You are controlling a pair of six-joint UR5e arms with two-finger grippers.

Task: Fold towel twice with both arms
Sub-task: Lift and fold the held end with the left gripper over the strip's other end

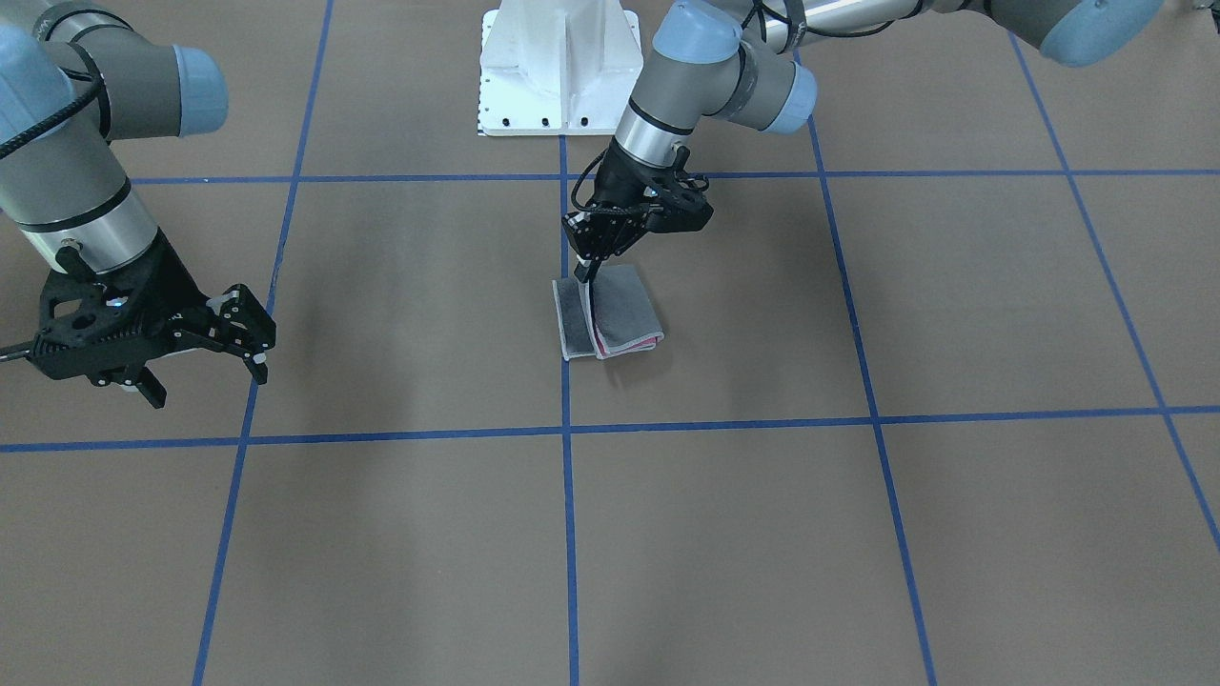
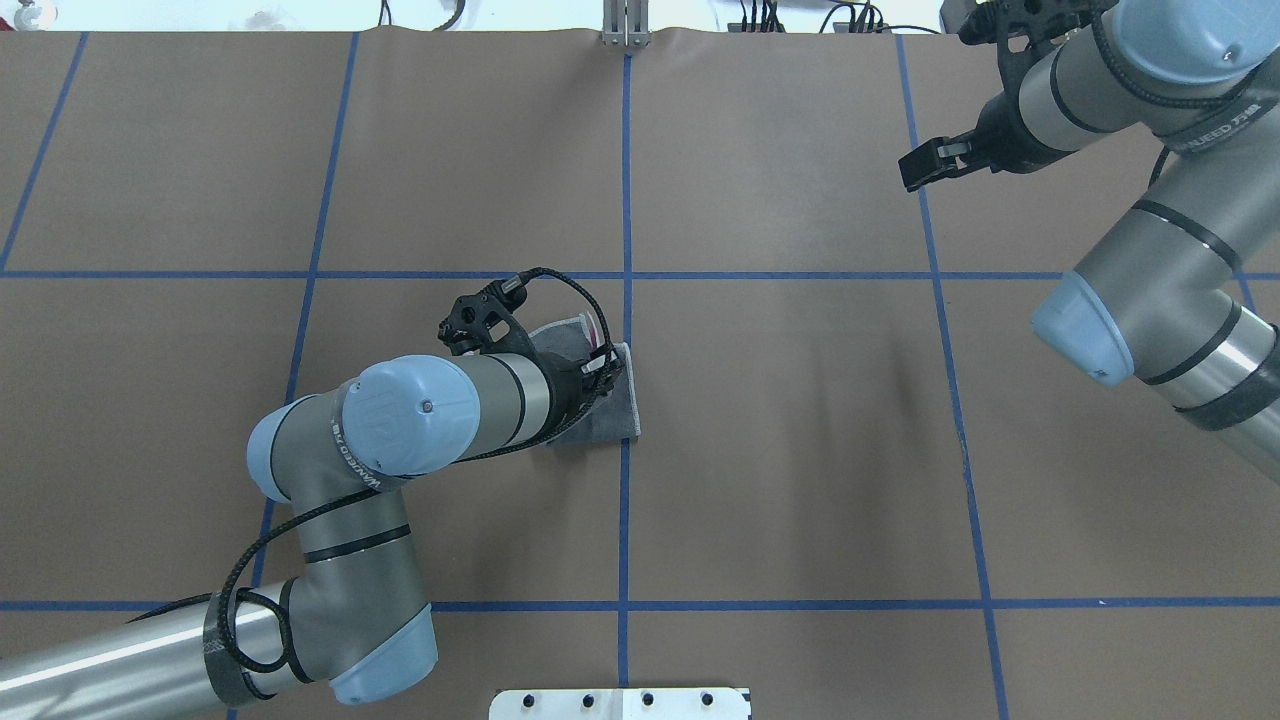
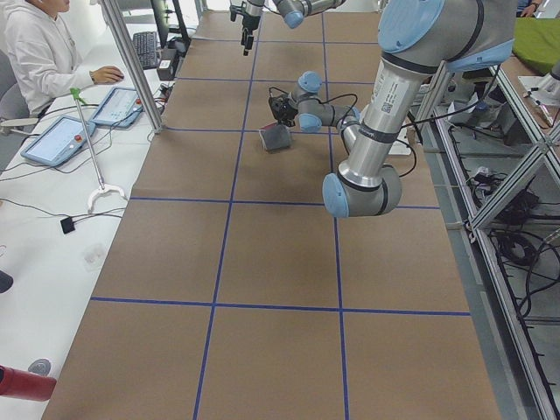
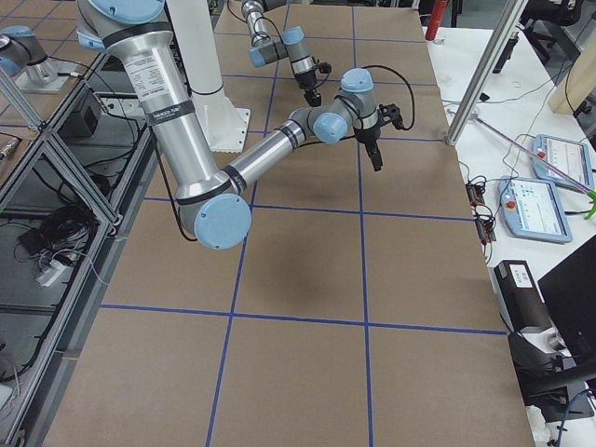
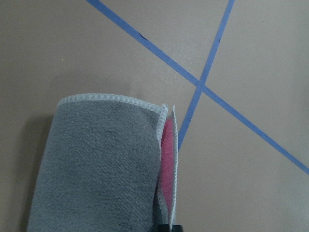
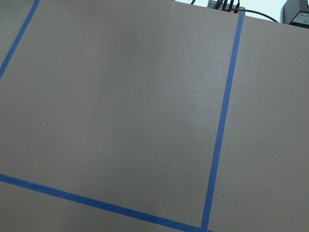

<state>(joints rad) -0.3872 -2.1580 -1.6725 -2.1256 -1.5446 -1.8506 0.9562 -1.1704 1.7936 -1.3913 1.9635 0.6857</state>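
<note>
The towel (image 1: pixel 624 310) lies folded near the table's middle, grey face up, with pink showing at one edge. It also shows in the overhead view (image 2: pixel 610 415) and in the left wrist view (image 5: pixel 96 164), where a pink-lined edge stands up beside the grey fold. My left gripper (image 1: pixel 585 276) points down at a raised edge over the towel's middle and is shut on that edge. It also shows in the overhead view (image 2: pixel 600 362). My right gripper (image 1: pixel 205 373) is open and empty, held above the table far from the towel.
The white pedestal base (image 1: pixel 558 67) stands at the robot's side of the table. Blue tape lines (image 1: pixel 568 495) grid the brown table cover. An operator (image 3: pixel 39 52) sits at a side desk with tablets beyond the table's far edge.
</note>
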